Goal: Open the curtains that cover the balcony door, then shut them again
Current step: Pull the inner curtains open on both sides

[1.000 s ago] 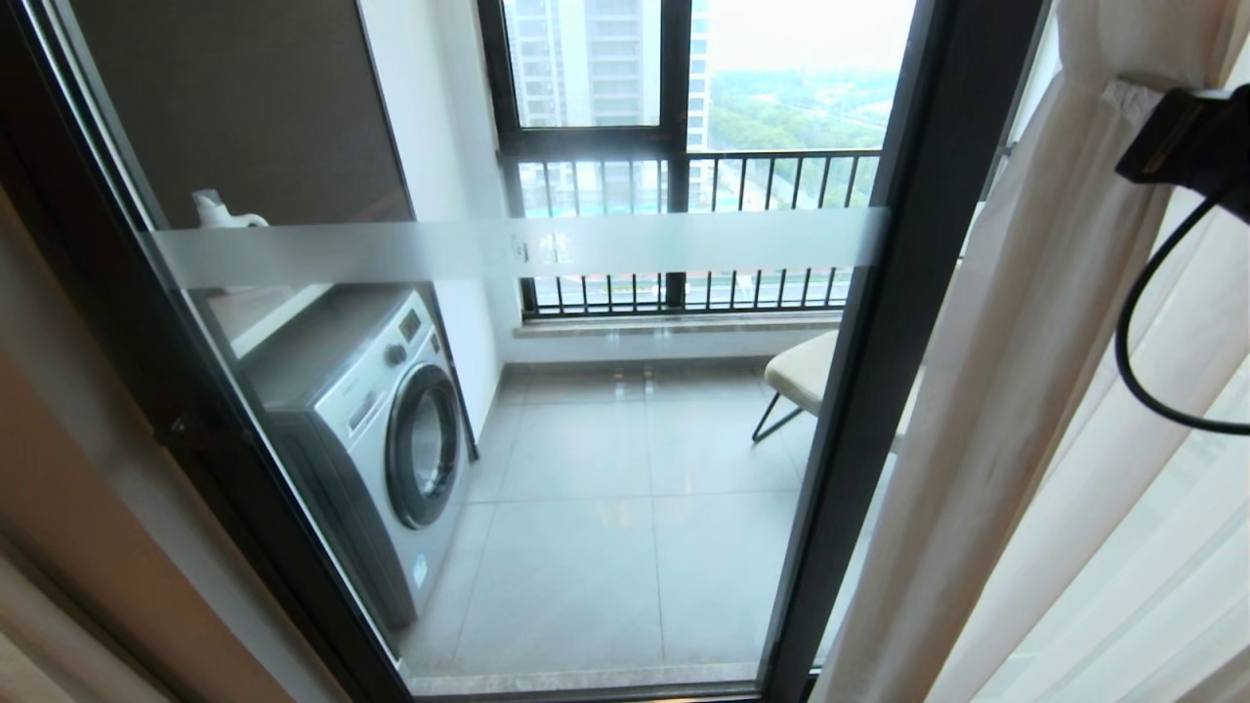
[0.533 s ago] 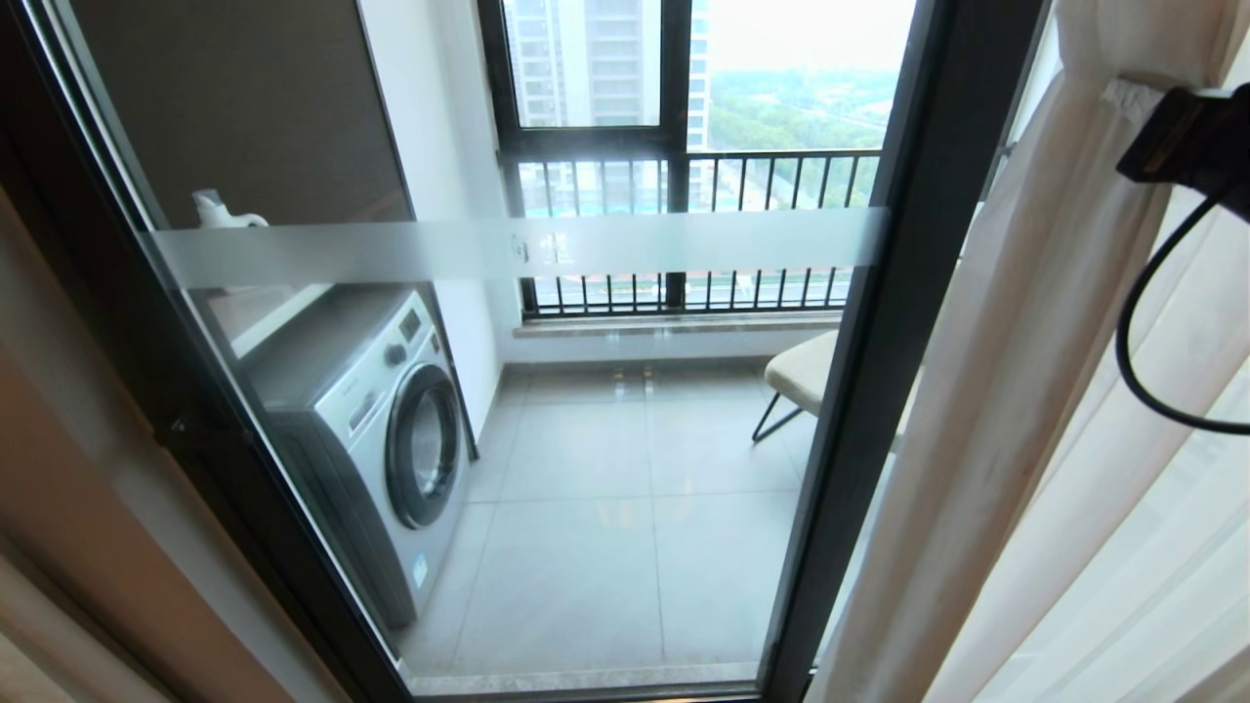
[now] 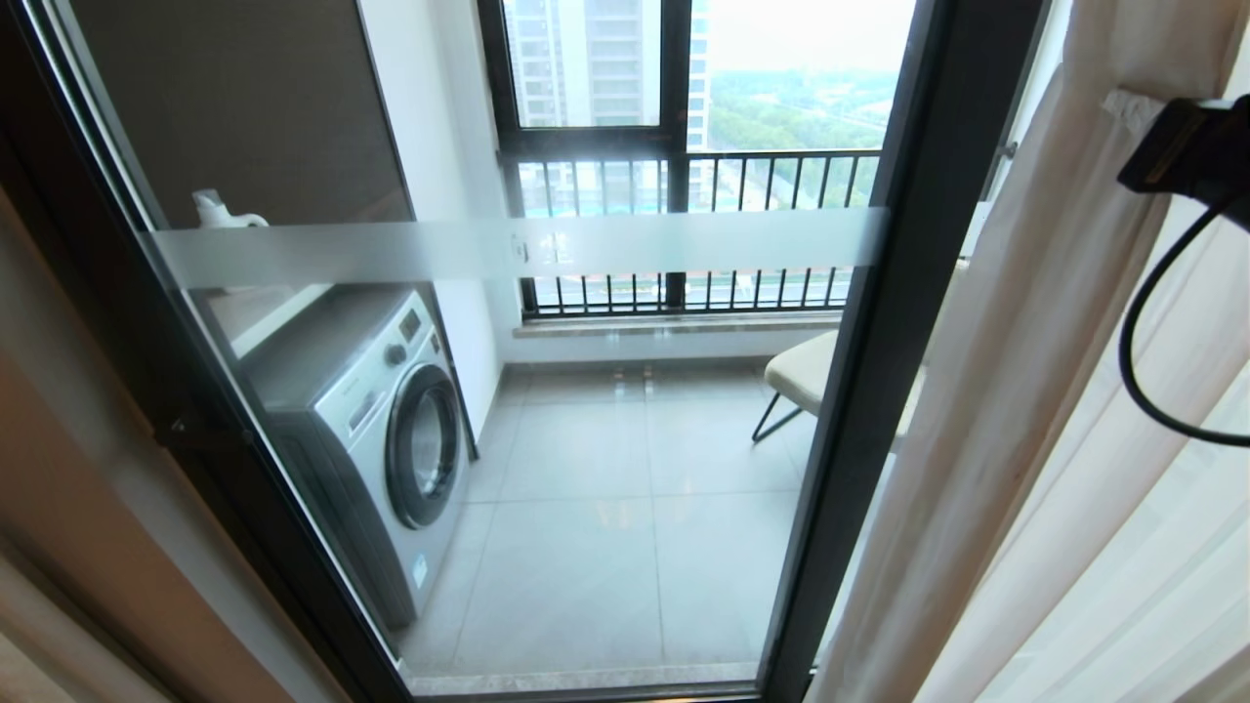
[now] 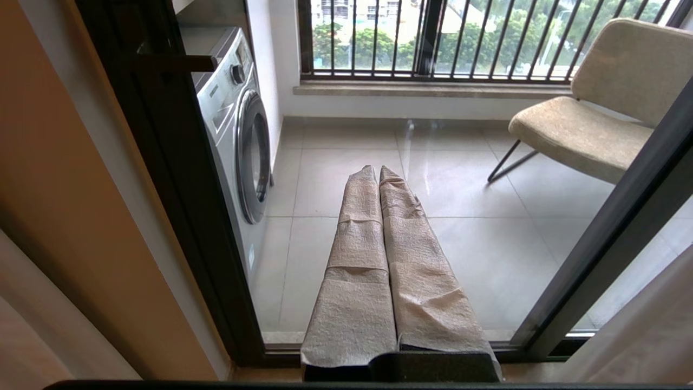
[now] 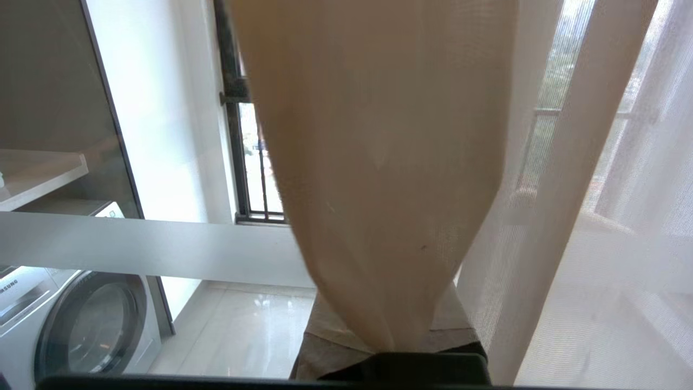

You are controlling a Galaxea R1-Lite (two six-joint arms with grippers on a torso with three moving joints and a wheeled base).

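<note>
The balcony door (image 3: 586,439) is clear glass in a black frame (image 3: 879,391), with a frosted band (image 3: 488,249) across it, and most of it is uncovered. The curtains hang bunched at the right: a beige drape (image 3: 1006,391) and white sheers (image 3: 1152,547) behind it. My right arm's wrist (image 3: 1191,137) sits high at the right edge against the drape. In the right wrist view my right gripper (image 5: 385,325) is shut on a fold of the drape (image 5: 379,162), which covers its fingertips. My left gripper (image 4: 377,172) is shut and empty, its cloth-wrapped fingers (image 4: 357,260) low before the glass.
Behind the glass are a washing machine (image 3: 381,430) at the left, a beige chair (image 3: 806,376), tiled floor and a barred railing (image 3: 684,234). A small black handle (image 4: 178,63) sticks out of the door's left frame. A black cable (image 3: 1143,332) loops below my right wrist.
The drape's upper edge has shifted slightly to the right, uncovering a little more beside the door frame. The left arm has not moved.
</note>
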